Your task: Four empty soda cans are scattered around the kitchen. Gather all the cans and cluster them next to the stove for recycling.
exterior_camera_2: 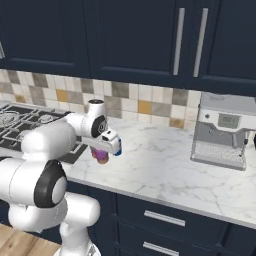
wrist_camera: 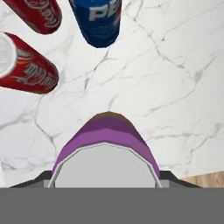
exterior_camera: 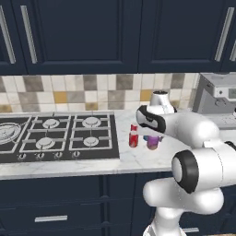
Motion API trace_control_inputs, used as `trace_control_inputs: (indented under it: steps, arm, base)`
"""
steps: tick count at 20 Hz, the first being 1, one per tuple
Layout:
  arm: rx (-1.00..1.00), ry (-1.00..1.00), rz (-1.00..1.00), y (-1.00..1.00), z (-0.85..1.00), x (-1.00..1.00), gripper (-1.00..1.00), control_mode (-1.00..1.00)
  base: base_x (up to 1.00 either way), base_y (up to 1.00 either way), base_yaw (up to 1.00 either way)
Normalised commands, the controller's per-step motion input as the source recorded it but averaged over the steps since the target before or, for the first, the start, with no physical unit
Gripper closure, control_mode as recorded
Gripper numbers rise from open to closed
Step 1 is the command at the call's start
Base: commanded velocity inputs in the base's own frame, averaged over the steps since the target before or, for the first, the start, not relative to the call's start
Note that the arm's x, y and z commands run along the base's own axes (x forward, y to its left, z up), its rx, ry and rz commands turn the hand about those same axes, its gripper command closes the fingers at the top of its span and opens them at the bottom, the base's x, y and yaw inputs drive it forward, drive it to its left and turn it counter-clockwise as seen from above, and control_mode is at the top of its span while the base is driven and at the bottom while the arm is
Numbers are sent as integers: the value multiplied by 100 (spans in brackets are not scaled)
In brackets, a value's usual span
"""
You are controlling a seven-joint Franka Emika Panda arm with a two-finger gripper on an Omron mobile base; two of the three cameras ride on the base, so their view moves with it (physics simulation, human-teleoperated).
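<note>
My gripper (wrist_camera: pixel 105 181) is shut on a purple soda can (wrist_camera: pixel 107 135), gripping it from above, with its silvery top close under the hand camera. On the white marble counter beyond it stand two red cans (wrist_camera: pixel 33 65) (wrist_camera: pixel 37 15) and a blue can (wrist_camera: pixel 98 22). In the left base view the purple can (exterior_camera: pixel 153 142) hangs under my gripper (exterior_camera: pixel 153 138), just right of a red can (exterior_camera: pixel 133 136) beside the stove (exterior_camera: pixel 55 133). The right base view has the purple can (exterior_camera_2: pixel 102 156) below the gripper (exterior_camera_2: pixel 102 151), near the stove's (exterior_camera_2: pixel 20 125) right edge. Whether the can touches the counter I cannot tell.
A steel coffee machine (exterior_camera_2: pixel 222 130) stands at the back right of the counter (exterior_camera_2: pixel 160 165). Navy wall cabinets hang above the tiled backsplash. The counter's front edge runs close to the cans, with drawers below.
</note>
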Motion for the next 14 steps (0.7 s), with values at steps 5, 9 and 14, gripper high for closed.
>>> trace_control_inputs:
  steps: [5, 9, 14]
  arm:
    - [0, 0, 0, 0, -23, 24, 100, -100]
    - [0, 0, 0, 0, -23, 26, 100, -100]
    - [0, -2, 0, 0, -19, 27, 100, -100]
  base:
    - [0, 0, 0]
    - [0, 0, 0]
    - [0, 0, 0]
